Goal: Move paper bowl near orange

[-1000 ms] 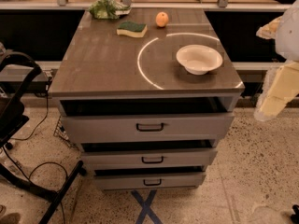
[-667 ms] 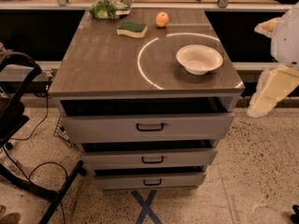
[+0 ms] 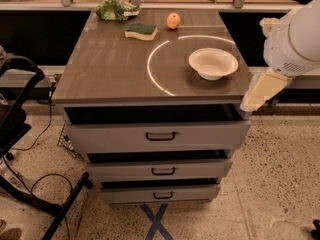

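Change noted: over the last sec. the cream-coloured two-finger gripper (image 3: 261,90) has shifted left from beyond the right side of the grey-brown cabinet top (image 3: 110,64). It now overlaps the top's near right corner in camera view.

The shallow off-white paper bowl (image 3: 213,63) has not moved. It sits upright on the right half of the top, inside the white arc marking (image 3: 150,69). The small round orange fruit (image 3: 173,20) is also unmoved, at the far edge and well apart from the bowl. The yellow sponge w/ green top (image 3: 141,31) lies just left of it.

Assessment: approach phase only. No contact w/ bowl, transfer not yet begun.

Arm pose: bulky white arm segment (image 3: 295,34) enters from the right edge, w/ the gripper hanging below it, angled down and left, near and right of the bowl. Grip state (released or clenched): released. Nothing seen held.
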Robot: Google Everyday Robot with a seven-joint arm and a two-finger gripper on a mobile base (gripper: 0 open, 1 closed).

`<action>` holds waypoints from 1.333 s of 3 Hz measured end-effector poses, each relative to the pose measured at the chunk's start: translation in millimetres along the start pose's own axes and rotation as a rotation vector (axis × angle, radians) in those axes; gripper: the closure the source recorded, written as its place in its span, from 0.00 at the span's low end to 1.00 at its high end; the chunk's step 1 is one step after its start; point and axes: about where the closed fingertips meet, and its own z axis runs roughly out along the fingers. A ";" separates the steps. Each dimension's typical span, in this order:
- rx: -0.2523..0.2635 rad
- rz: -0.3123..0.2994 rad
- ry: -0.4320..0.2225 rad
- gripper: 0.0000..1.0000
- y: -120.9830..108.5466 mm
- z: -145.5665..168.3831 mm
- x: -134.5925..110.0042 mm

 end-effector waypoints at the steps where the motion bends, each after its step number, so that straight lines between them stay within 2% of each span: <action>1: 0.078 0.014 0.015 0.00 -7.2 12.2 -14.4; 2: 0.164 0.068 0.077 0.00 -15.3 19.9 -14.6; 3: 0.162 0.061 0.065 0.00 -13.6 19.8 -21.3; 4: 0.206 0.038 0.077 0.00 -9.3 36.8 -28.2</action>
